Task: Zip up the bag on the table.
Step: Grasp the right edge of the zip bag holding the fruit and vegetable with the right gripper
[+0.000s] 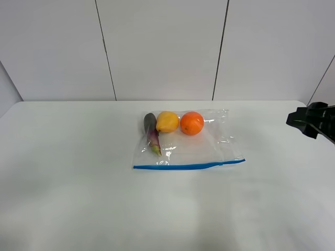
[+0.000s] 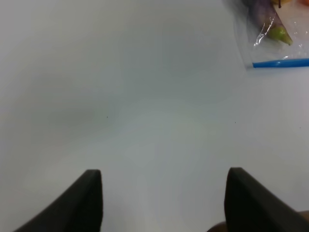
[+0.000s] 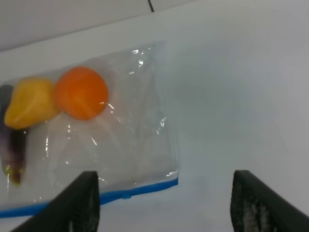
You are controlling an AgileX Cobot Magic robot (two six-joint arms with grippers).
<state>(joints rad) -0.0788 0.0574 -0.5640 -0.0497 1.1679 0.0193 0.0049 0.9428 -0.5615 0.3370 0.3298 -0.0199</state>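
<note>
The clear bag lies flat on the white table, its blue zip strip along the near edge. Inside are an orange, a yellow fruit and a purple eggplant. My right gripper is at the right edge of the exterior view, apart from the bag. The right wrist view shows its open gripper above the bag and the strip's end. My left gripper is open over bare table; the bag's corner is far off.
A pale panelled wall stands behind the table's far edge. Bare tabletop lies all around the bag.
</note>
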